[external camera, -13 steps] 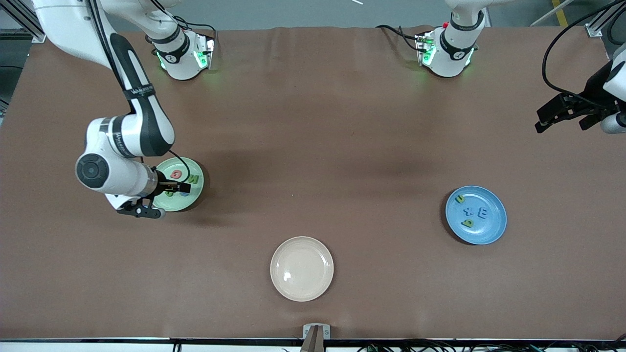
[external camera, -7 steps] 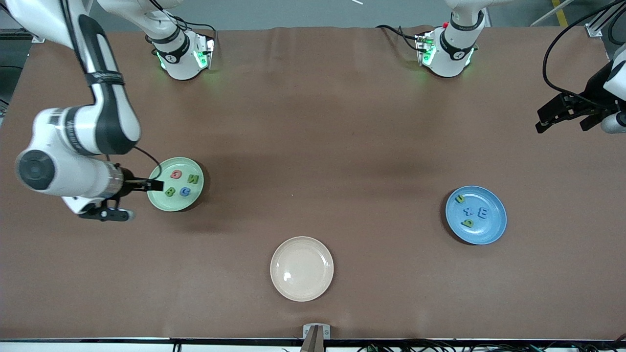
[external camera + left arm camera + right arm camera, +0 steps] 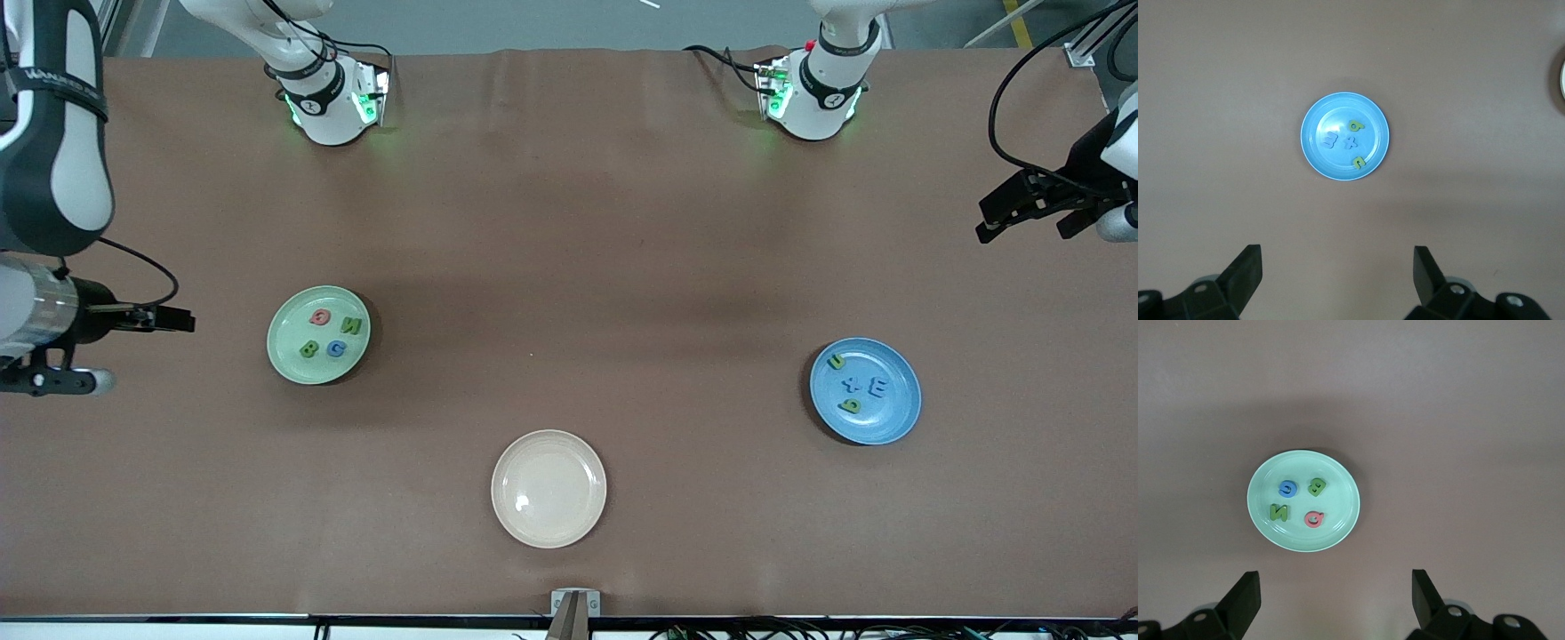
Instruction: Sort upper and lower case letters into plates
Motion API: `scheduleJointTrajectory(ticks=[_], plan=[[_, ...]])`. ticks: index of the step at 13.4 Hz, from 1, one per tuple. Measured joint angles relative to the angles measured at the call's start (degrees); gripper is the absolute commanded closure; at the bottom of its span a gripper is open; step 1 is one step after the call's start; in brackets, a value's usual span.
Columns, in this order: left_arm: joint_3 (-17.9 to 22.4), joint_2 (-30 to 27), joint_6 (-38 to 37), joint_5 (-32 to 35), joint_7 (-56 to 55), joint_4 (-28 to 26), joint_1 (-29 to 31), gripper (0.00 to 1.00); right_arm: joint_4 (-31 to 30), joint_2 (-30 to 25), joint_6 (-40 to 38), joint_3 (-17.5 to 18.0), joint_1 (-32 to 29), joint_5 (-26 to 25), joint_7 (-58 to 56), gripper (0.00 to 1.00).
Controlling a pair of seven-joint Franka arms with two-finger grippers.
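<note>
Letters first: four sit in the mint green plate toward the right arm's end of the bench: a red letter, a green N, a green B and a blue letter, all upper case as far as you can read them. The other four lie in the blue plate toward the left arm's end: a green letter, a blue E-shaped piece, a small blue piece and another green letter; their case is hard to read. The cream plate, nearer the front camera and between the two, holds nothing, and no letter lies loose on the bench. So you look to be at the end step: the sorting reads as done, both arms clear of the plates. The right end effector hangs over bare bench beside the mint plate, at the arm's own end, fingers spread wide in the right wrist view and holding nothing. The left end effector waits over the bench edge at its own end, fingers likewise wide apart in its wrist view, empty. Next move likely calls for no grasp: check each plate's letters for case, then park both arms.
</note>
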Motion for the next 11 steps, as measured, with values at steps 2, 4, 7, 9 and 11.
scheduleJointTrajectory(ticks=[2,4,7,9,11], plan=[[0.02,0.00,0.02,0.00,0.00,0.03,0.06,0.00,2.68,0.01,-0.12,-0.01,-1.00,-0.02,-0.01,0.00],[0.03,0.00,0.02,0.00,0.00,0.06,0.07,0.00,5.22,0.00,-0.71,-0.01,-1.46,-0.02,-0.02,0.00],[0.02,0.00,0.02,0.00,0.00,0.06,0.06,0.00,7.13,0.00,-2.51,0.18,-1.47,-0.02,-0.02,0.00],[0.02,0.00,0.02,0.00,0.00,0.06,0.06,0.00,8.18,0.00,-5.45,0.51,-1.45,-0.02,-0.02,0.00],[0.02,0.00,-0.01,0.00,0.00,0.07,0.06,0.00,8.52,0.00,-6.60,0.74,-1.44,-0.01,-0.02,0.00]])
